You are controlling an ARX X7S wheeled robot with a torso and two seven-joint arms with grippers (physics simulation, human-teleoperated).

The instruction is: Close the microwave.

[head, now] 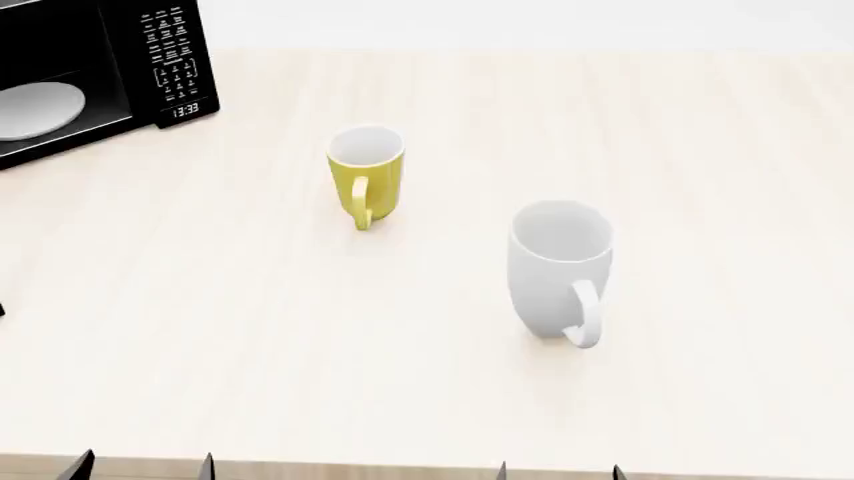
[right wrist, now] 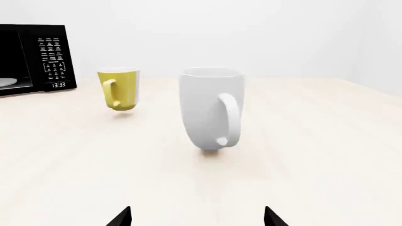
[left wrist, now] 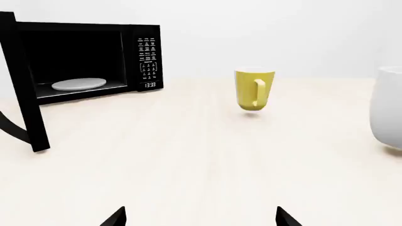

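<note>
Left gripper [left wrist: 199, 217] empty, jaws apart, nearer than my right to the microwave [left wrist: 88, 59] at the counter's far-left corner, door [left wrist: 25, 84] apparently swung toward me.

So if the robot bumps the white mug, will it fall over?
Maybe. The white mug is tall and narrows toward its base, so a push near the rim would probably tip it. Its handle might stop it rolling far. It looks hard and glossy, so likely slippery and breakable.
</note>
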